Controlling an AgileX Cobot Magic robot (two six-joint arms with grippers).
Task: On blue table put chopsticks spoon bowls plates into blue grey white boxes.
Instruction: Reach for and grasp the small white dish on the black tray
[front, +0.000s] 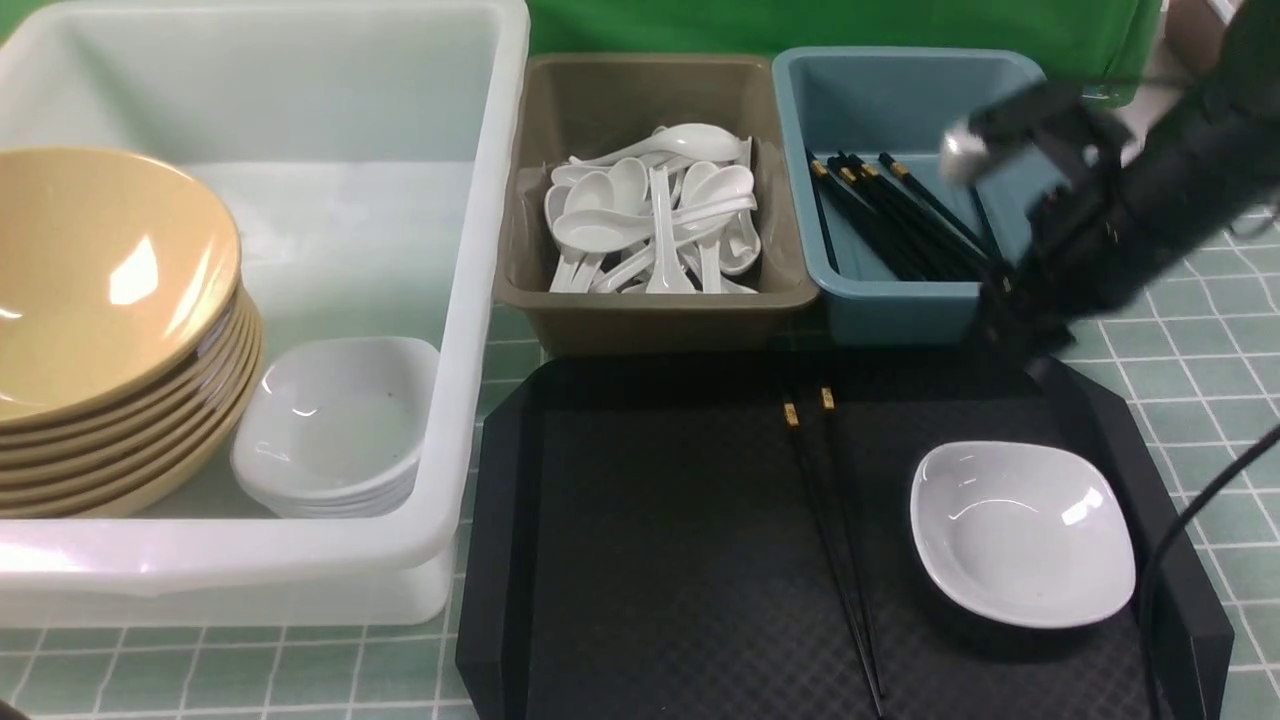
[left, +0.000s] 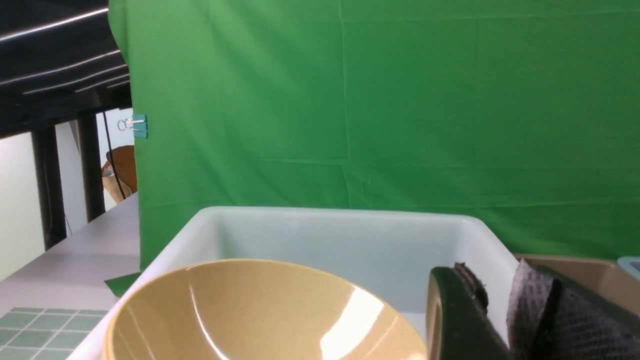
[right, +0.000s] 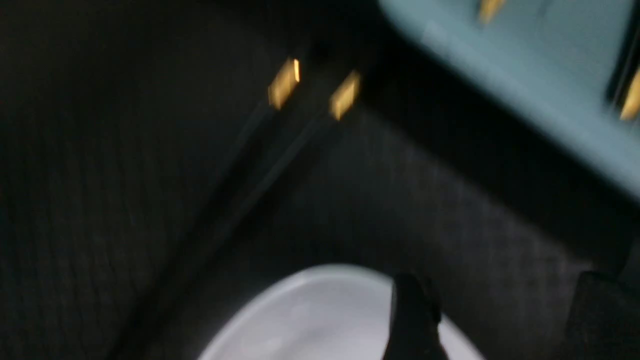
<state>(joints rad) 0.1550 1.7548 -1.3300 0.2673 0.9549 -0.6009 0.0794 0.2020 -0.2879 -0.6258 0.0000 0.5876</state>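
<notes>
Bright glare spots the tan bowl (front: 110, 290); the right wrist view is dim and blurred.

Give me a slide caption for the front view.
Two chopsticks and one white plate lie on the black tray, below boxes of sorted tableware.

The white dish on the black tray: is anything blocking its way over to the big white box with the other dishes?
Between the white dish and the big white box lie two black chopsticks on the tray; the box's near side wall also stands in the way.
</notes>
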